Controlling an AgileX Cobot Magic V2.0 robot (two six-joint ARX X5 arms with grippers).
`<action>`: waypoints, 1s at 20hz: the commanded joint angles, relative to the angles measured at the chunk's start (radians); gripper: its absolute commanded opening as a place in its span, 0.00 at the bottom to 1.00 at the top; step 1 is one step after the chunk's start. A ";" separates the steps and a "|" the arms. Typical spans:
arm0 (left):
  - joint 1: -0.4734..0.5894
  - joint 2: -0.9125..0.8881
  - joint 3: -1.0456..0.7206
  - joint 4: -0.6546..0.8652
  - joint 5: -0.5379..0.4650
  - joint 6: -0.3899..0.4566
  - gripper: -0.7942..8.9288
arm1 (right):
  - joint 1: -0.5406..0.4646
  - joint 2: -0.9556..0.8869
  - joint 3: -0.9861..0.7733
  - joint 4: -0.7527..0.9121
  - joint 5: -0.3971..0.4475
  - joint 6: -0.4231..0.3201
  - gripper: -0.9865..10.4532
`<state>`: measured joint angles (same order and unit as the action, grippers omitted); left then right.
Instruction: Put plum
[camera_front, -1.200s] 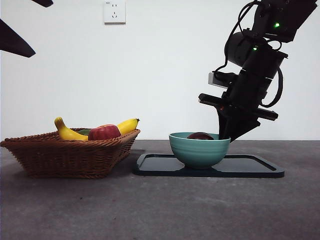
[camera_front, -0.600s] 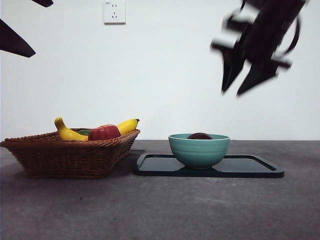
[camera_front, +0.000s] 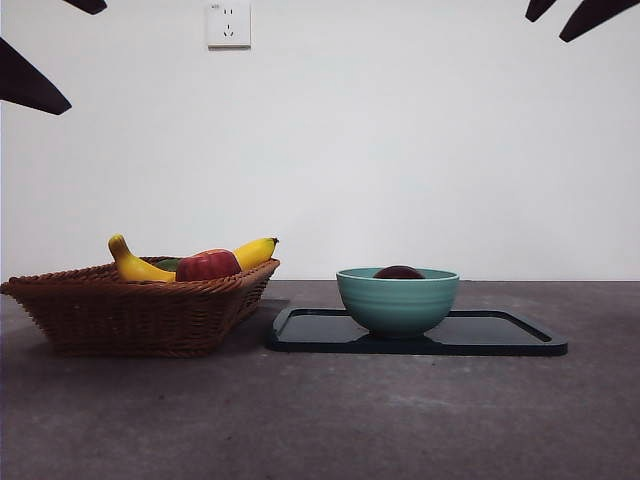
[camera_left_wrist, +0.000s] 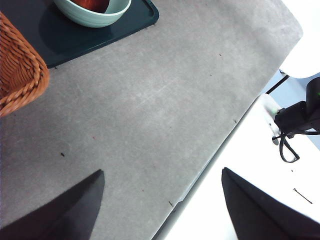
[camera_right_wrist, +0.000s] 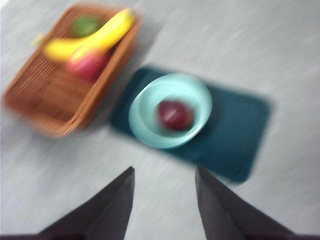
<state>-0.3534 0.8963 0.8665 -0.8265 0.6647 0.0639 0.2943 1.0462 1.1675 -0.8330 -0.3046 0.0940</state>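
The dark maroon plum (camera_front: 400, 272) lies inside the teal bowl (camera_front: 398, 300), only its top showing over the rim; the blurred right wrist view shows the plum (camera_right_wrist: 175, 115) resting in the bowl (camera_right_wrist: 170, 111). The bowl stands on a dark tray (camera_front: 500, 333). My right gripper (camera_right_wrist: 165, 200) hangs high above the bowl, open and holding nothing; in the front view only its black tips (camera_front: 565, 15) show at the top right corner. My left gripper (camera_left_wrist: 160, 200) waits open over bare table, away from the fruit.
A wicker basket (camera_front: 140, 310) at the left holds a yellow banana (camera_front: 140, 265), a red apple-like fruit (camera_front: 208, 265) and something green (camera_front: 168, 264). The left wrist view shows the table's edge (camera_left_wrist: 220, 150) and cables beyond it.
The right arm has risen from beside the bowl up to the top right corner of the front view, jaws open. The plum stays in the bowl. The left arm has not moved.
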 joint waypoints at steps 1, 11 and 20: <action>-0.002 0.005 0.008 0.011 0.009 0.003 0.47 | 0.019 -0.086 -0.090 0.002 -0.035 -0.009 0.26; -0.002 0.005 0.008 0.010 0.009 0.002 0.47 | 0.057 -0.372 -0.358 -0.014 -0.099 0.004 0.26; -0.002 0.005 0.008 0.013 0.009 -0.034 0.47 | 0.057 -0.375 -0.358 -0.023 -0.099 0.011 0.26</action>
<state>-0.3534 0.8963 0.8665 -0.8257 0.6647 0.0483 0.3462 0.6655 0.8047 -0.8574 -0.3996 0.1013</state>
